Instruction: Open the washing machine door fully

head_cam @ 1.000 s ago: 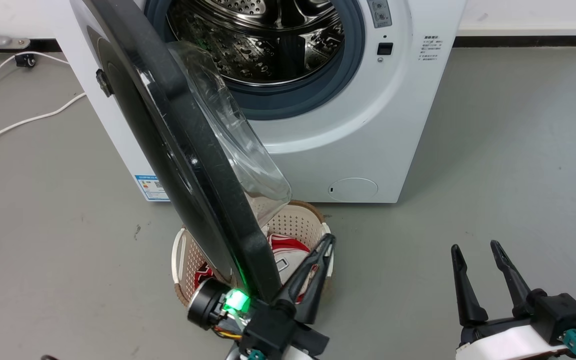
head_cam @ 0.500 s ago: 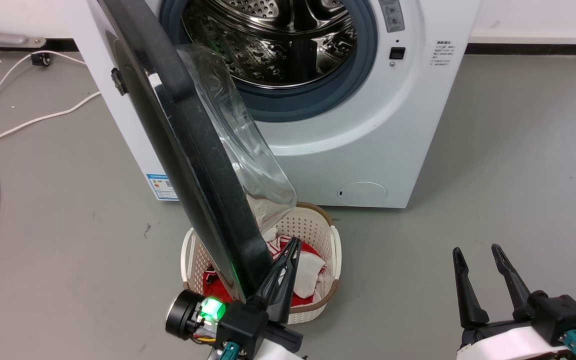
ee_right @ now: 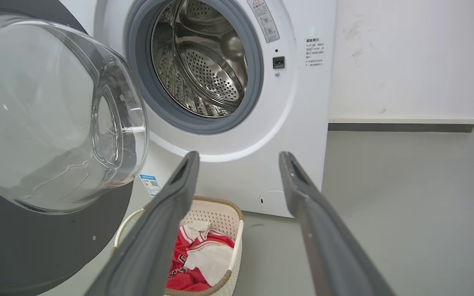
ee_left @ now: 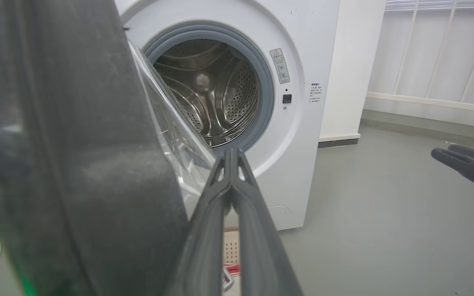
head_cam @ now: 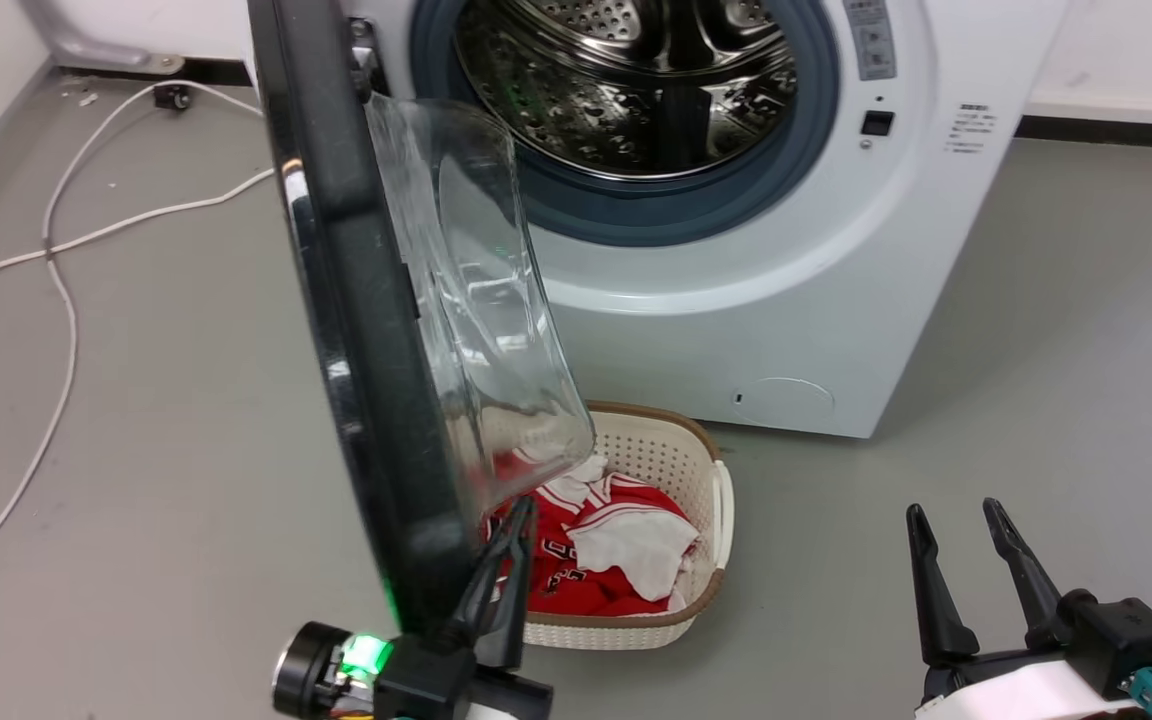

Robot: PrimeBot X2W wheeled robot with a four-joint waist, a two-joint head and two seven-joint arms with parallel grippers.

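The washing machine door (head_cam: 356,330) stands wide open, seen edge-on, its glossy black rim facing me and its clear glass bowl (head_cam: 476,300) bulging to the right. My left gripper (head_cam: 522,505) is shut with nothing in it, its fingers lying against the inner side of the rim at the door's lower edge. The left wrist view has the door (ee_left: 76,164) at left and the left gripper (ee_left: 231,151) just right of it. My right gripper (head_cam: 953,510) is open at the lower right, far from the door. Between the right gripper's (ee_right: 239,156) fingers I see the white machine front.
The steel drum mouth (head_cam: 636,80) with its grey ring is uncovered. A cream basket (head_cam: 706,500) of red and white clothes (head_cam: 596,550) sits on the floor below the door. A white cable (head_cam: 56,290) trails over the grey floor at left.
The camera has turned, shifting the machine rightward in the picture. The door has swung further from the drum, uncovering more of the basket. My left gripper has moved left along with the door's edge.
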